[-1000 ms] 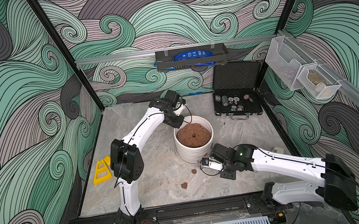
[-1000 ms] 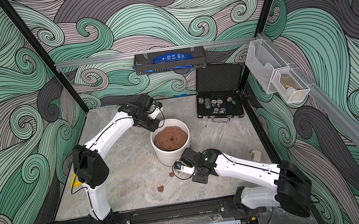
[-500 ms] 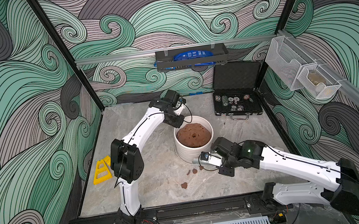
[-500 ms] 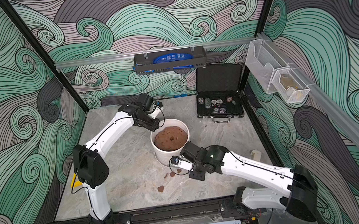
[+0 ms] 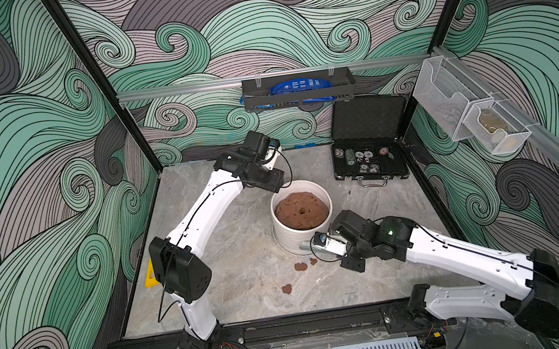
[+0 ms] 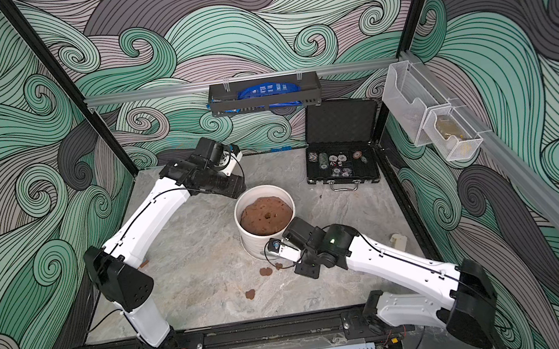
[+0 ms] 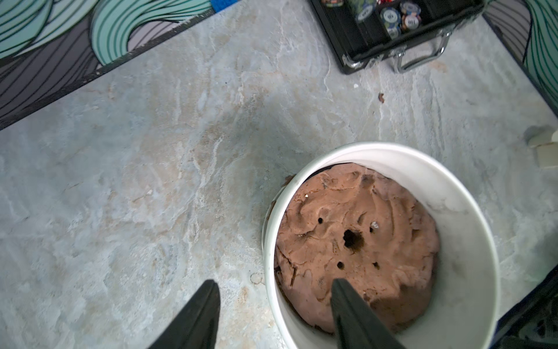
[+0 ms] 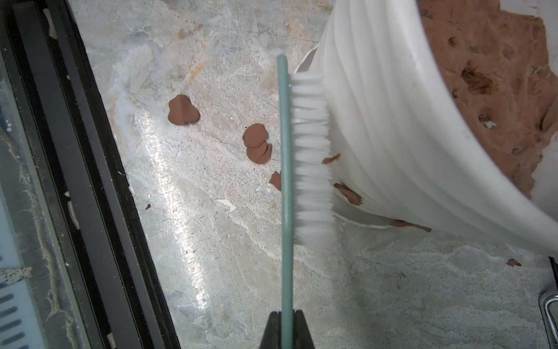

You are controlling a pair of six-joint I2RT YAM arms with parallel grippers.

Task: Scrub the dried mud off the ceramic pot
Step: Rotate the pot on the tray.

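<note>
behind brush [image 8: 286,241] handle, dried mud [image 8: 275,181] flake half hidden; ceramic pot [image 8: 407,136] cropped.

The grey stone-look worktop [image 5: 247,272] carries the ceramic pot [image 5: 291,240], an open poker-chip case [image 5: 368,118] (black) and dried mud flakes [image 5: 300,266] nearby.

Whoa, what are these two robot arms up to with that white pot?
The right gripper is shut on a scrub brush, its white bristles against the ribbed side of the white pot. A few scraps of dried mud cling low on that wall; other flakes lie on the table. The left gripper hangs open over the pot's left rim, one finger above the soil, holding nothing.
</note>
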